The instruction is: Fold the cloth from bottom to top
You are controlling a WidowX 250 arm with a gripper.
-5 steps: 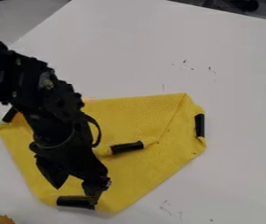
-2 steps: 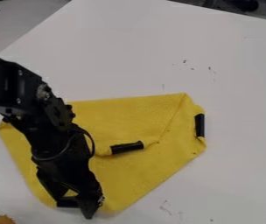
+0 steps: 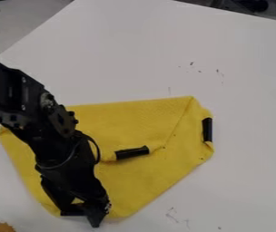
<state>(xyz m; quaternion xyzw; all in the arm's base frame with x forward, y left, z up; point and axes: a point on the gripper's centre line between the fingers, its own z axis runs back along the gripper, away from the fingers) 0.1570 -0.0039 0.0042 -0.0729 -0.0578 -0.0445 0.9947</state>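
The pincer (image 3: 80, 218) stands partly open at the yellow cloth's (image 3: 131, 181) bottom edge, a dark piece (image 3: 74, 210) between its fingers; whether it grips that, I cannot tell. The cloth spreads beneath and beyond the pincer, on the white table (image 3: 237, 68).

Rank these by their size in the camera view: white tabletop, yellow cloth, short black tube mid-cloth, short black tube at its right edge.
1. White tabletop
2. Yellow cloth
3. Mid-cloth tube and right-edge tube: too alike to rank.
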